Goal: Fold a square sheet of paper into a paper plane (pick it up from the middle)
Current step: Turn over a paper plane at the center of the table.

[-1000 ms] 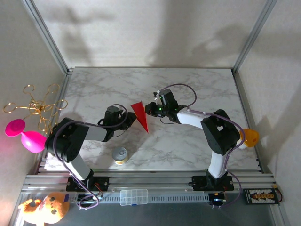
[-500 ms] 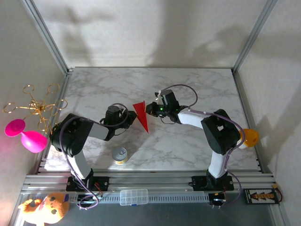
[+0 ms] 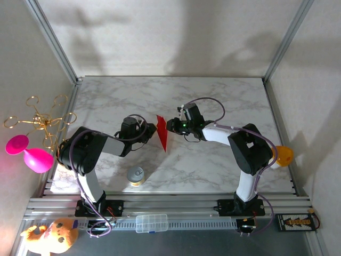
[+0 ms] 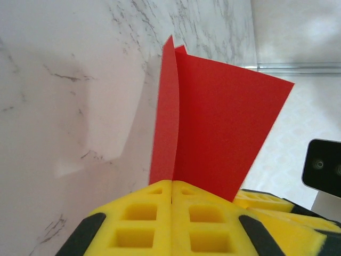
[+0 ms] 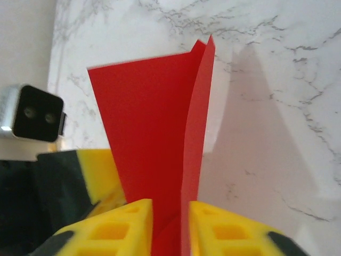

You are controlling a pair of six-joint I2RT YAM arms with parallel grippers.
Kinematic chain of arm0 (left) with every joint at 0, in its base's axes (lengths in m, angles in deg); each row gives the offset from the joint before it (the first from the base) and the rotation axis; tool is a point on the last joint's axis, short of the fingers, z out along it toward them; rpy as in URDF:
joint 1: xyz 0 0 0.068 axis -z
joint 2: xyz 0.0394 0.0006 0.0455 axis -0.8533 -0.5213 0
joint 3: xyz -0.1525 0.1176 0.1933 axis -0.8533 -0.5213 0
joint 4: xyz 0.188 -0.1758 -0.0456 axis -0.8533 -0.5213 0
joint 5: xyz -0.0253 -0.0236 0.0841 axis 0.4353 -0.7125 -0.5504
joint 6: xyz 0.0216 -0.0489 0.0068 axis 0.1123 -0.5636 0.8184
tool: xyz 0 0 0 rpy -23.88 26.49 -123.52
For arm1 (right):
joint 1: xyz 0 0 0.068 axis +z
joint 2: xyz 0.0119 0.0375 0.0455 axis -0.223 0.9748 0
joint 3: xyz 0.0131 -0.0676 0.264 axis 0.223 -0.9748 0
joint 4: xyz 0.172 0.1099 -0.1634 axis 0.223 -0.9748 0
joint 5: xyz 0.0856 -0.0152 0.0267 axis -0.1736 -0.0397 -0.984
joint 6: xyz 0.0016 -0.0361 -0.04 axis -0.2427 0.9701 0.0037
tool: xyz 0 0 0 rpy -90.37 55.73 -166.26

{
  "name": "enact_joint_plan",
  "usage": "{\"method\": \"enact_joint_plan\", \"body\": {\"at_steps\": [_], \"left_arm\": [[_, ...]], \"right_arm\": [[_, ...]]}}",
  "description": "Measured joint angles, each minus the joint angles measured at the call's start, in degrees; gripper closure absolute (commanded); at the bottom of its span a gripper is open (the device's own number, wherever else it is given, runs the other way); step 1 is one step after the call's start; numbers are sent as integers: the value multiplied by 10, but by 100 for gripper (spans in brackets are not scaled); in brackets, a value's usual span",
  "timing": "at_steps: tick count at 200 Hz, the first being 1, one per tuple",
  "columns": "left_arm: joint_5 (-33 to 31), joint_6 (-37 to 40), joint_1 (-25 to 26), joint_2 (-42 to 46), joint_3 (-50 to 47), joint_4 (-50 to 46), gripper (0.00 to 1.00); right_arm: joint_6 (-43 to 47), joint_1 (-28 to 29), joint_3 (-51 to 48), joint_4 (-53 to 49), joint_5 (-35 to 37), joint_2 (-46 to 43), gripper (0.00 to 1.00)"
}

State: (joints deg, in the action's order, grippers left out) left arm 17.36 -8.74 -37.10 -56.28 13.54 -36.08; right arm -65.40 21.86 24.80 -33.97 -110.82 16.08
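So the red paper (image 3: 161, 136) is hanging in the air over the middle of the marble counter (image 3: 224, 96), a bit closer to the near edge than the far one, sandwiched between the two grippers. From above it looks like a skinny triangle, broad end toward the far edge and the sharp tip pointing at the near edge. It's plain bright red with no print on it.

In the left wrist view the paper (image 4: 213, 128) is clearly doubled over: one big flat panel with a straight slanted top edge, plus a narrower flap on its left, the two meeting in a crease that runs down into the pads. The left gripper (image 4: 171, 198) is clamped tight on it, yellow foam pads pressed together with the sheet coming out of the seam.

The right gripper (image 5: 170, 213) has its pads parted a little, and the paper (image 5: 152, 133) stands in that gap (can't tell if either pad actually touches it).

There's also a small can (image 3: 136, 175) near the counter's near edge, left of centre, well apart from the paper.
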Motion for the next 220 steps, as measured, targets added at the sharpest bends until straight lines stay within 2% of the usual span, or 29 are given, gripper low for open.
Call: {"method": "enact_joint_plan", "body": {"at_steps": [41, 76, 103, 128, 147, 170, 220], "left_arm": [[0, 22, 6, 0, 8, -30, 100], [1, 34, 9, -3, 19, -48, 100], [3, 40, 13, -10, 26, -52, 100], [2, 44, 13, -11, 27, -60, 100], [-1, 46, 13, -11, 28, -67, 100], [-16, 46, 13, -10, 27, -75, 100], [-45, 43, 13, 8, -4, -75, 100]], "right_arm": [[15, 0, 13, -42, 27, 6, 59], [28, 0, 34, -60, 20, 31, 59], [35, 0, 56, -76, 12, 56, 68], [39, 0, 58, -85, 12, 61, 86], [39, -1, 57, -88, 14, 61, 93], [30, -7, 52, -83, 14, 60, 97], [15, -23, 15, -72, 14, 59, 98]]}}
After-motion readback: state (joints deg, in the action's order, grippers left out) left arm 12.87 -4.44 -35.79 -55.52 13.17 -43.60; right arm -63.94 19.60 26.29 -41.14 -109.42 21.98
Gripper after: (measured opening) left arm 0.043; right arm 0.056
